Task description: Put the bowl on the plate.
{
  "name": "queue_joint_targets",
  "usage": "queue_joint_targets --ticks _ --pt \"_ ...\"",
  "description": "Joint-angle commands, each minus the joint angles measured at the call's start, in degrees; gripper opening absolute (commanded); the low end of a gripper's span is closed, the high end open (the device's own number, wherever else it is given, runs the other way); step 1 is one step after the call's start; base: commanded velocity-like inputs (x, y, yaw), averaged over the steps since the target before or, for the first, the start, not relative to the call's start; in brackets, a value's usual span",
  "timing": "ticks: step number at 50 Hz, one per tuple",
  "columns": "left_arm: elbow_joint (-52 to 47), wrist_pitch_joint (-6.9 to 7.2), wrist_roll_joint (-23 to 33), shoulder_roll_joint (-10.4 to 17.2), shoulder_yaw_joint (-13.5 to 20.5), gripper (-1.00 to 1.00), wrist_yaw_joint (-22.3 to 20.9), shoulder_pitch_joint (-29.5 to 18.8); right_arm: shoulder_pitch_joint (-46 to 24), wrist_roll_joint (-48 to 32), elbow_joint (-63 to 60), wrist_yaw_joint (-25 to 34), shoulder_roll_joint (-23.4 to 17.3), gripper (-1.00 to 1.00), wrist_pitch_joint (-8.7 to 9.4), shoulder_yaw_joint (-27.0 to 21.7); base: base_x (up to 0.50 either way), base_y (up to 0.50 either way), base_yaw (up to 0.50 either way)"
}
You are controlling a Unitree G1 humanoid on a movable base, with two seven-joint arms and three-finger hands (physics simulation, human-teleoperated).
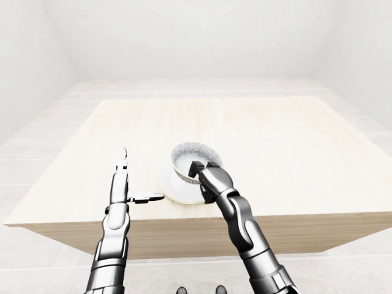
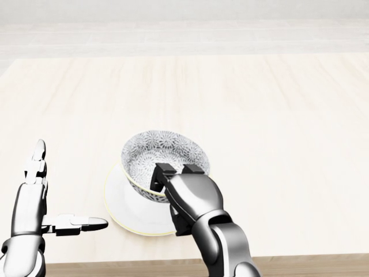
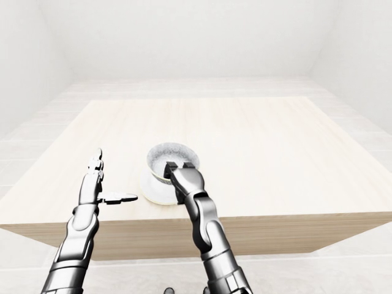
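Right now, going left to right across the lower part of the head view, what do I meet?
left hand → plate → bowl; the right hand overlaps the bowl, gripping its rim.

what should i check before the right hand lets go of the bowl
1. Bowl over the plate: ok, it lies mostly inside the plate's outline in the head view.
2. Bowl's base touching the plate: cannot tell, the bowl's wall and the hand hide it.
3. Bowl level: not ok, the rim looks slightly tilted.
4. Right hand gripping: ok, its fingers are shut over the rim's lower edge in the head view.
5. Left hand clear: ok, open, at the plate's left and apart from it.
6. Table space around the plate: ok, nothing else close by.
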Motion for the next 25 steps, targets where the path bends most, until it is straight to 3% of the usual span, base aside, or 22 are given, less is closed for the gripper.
queue_joint_targets --ticks 1,25 --pt "0.78 0.00 0.21 -0.08 -0.21 1.00 0.33 -0.07 0.34 -3.10 -0.19 -0.92 -0.28 -1.00 0.00 -0.34 0.00 0.00 0.00" --pt "2.24 0.00 0.06 0.22 -0.06 1.00 0.62 -0.75 -0.43 -1.69 2.33 -2.13 -0.62 -1.00 0.00 -0.78 0.00 0.00 0.00"
